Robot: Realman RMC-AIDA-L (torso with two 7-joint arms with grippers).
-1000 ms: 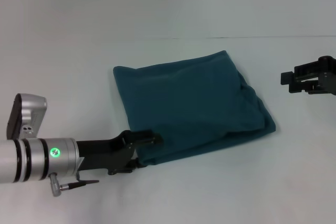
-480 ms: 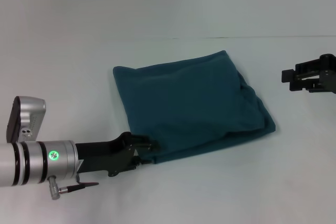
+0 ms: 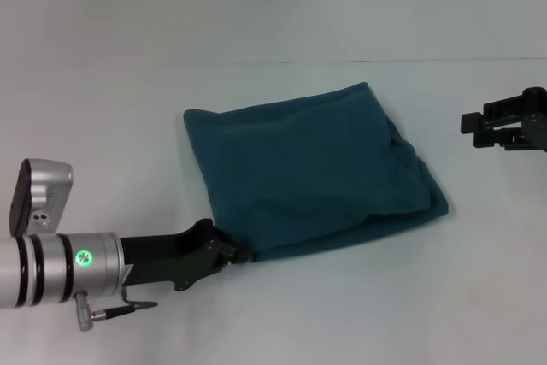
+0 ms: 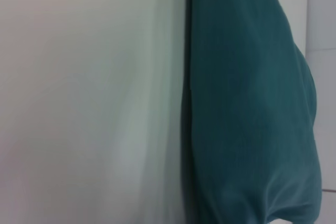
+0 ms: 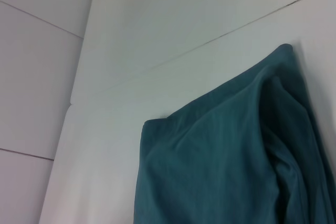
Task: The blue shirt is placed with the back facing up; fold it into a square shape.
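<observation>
The blue shirt (image 3: 312, 173) lies on the white table (image 3: 256, 23) already folded into a rough, slightly skewed square, its plain side up, with looser layers bunched along the edge nearest the right arm. The left pincer (image 3: 229, 252) sits low at the shirt's near left corner, touching or just beside the hem; whether its fingers are clenched on cloth or released I cannot tell, since the head view shows them only as a dark mass and the left wrist view shows just the shirt's edge against the table. The right pincer (image 3: 504, 121) hangs well apart from the shirt, off to the right above the table, its fingers spread and holding nothing. By my judgement the folding is all but done — this looks like the final tidying or letting-go at that corner. The next move would call for either a small tug to square the near edge or a clean retreat that does not drag the corner along. Against the earlier frames, the left arm has drawn back and lower, its fingers now less over the cloth, while the shirt's outline has not shifted and the right pincer has barely moved.
</observation>
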